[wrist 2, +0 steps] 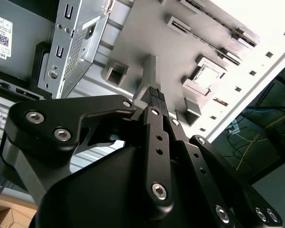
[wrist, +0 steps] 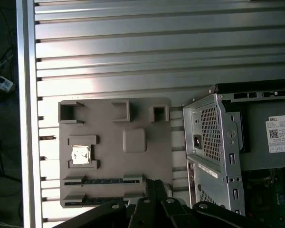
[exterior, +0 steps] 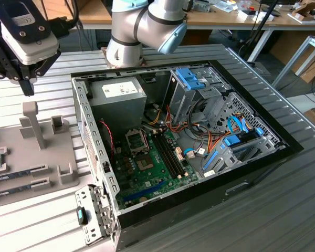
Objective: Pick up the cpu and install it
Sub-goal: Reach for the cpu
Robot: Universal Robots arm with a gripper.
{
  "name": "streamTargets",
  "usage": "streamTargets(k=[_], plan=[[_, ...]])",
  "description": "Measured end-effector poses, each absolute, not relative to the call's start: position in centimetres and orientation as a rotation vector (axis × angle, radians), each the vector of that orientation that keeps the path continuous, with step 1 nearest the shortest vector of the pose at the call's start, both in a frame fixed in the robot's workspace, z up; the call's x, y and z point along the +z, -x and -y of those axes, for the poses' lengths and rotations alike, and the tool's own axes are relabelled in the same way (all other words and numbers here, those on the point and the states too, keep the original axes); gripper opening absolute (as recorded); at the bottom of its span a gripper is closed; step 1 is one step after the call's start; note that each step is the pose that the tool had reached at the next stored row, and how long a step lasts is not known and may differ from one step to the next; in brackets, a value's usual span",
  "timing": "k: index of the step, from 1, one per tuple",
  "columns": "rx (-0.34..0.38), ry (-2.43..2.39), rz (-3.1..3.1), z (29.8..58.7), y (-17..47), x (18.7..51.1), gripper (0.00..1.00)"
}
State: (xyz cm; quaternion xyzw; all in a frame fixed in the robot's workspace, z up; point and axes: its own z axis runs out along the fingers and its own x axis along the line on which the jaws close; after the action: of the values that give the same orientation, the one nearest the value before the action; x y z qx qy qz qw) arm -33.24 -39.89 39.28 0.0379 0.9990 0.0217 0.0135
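The cpu [wrist: 80,155] is probably very light and quite rigid, a thin flat piece that will not flex, but it looks fragile: its underside contacts and the green board rim would likely suffer from a squeeze across the faces or from a drop. The smooth metal top may be slippery, so the safest hold seems to be on 2 opposite side edges, where the bracket that cradles it leaves them exposed. It should stay level while held.

It looks like a small square chip with a bright silvery lid that catches the light, and a narrow green border around it. It lies flat in its own recess on the grey holder plate [wrist: 156,156], at the exterior view's far left, just beside 2 long dark memory sticks [wrist: 102,181] that rest in slots on the same plate.

The gripper [exterior: 26,86] hangs above that plate, apart from it and from the chip. Its fingers appear pressed together and they carry nothing.

Further toward the exterior view's right lies the open computer case [exterior: 273,160] on the ribbed metal table. On its green board sits the dark, metal-framed socket [exterior: 135,140], and no chip can be made out in it. The install is therefore judged not yet done.
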Motion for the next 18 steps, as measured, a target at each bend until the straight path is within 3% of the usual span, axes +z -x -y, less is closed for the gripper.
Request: streamTargets(k=[18], plan=[[0.068,-0.118,-3.112,39.9,34.8,39.2,0.11]])
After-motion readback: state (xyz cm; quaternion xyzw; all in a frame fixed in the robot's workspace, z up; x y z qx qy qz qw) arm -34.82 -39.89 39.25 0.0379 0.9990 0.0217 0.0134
